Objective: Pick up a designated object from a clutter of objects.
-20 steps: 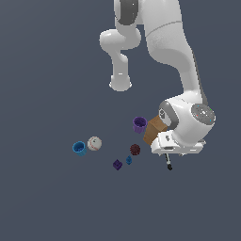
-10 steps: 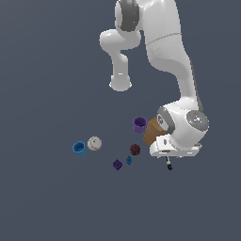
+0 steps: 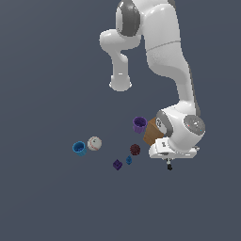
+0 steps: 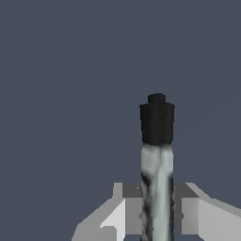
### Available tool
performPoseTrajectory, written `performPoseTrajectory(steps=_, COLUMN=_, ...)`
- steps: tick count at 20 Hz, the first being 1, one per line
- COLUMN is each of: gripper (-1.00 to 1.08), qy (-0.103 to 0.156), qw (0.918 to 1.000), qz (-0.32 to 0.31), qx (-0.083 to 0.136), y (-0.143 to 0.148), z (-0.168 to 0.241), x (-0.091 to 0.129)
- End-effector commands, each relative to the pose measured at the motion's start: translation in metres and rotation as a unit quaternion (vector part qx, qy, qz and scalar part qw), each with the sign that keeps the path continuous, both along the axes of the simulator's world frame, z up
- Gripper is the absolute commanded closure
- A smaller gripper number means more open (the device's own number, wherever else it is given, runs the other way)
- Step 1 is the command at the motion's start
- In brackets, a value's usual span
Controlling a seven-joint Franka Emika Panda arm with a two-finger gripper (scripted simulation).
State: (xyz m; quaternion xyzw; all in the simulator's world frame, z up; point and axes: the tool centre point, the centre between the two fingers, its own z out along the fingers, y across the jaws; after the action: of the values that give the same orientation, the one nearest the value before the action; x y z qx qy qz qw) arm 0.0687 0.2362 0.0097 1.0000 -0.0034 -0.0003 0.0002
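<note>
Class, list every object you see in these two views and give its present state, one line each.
gripper: shut on the marker.
marker: held between the fingers, black end sticking out.
brown box: partly hidden behind the arm.
purple cup: mouth open.
blue cup: beside the baseball.
baseball: resting, untouched.
dark-red ball: resting, untouched.
purple piece: lying free.
blue piece: lying free.

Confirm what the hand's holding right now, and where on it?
The hand is shut on the thin marker-like stick, its fingers on the white-grey shaft, with one black end sticking out past them.
</note>
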Motion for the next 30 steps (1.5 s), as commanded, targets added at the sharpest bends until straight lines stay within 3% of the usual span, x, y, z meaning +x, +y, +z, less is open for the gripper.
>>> performPoseTrajectory(steps=1, gripper=1.08, qy=0.000, qw=1.0000, qz=0.000, qx=0.000, y=0.000, z=0.000, x=0.000)
performPoseTrajectory(steps=17, gripper=1.08, qy=0.000, qw=1.0000, qz=0.000, qx=0.000, y=-0.001, z=0.022, x=-0.002)
performPoseTrajectory(steps=23, gripper=1.08, qy=0.000, qw=1.0000, qz=0.000, qx=0.000, y=-0.003, z=0.062, x=-0.006)
performPoseTrajectory(steps=30, gripper=1.08, qy=0.000, qw=1.0000, qz=0.001, qx=0.000, y=-0.007, z=0.137, x=-0.014)
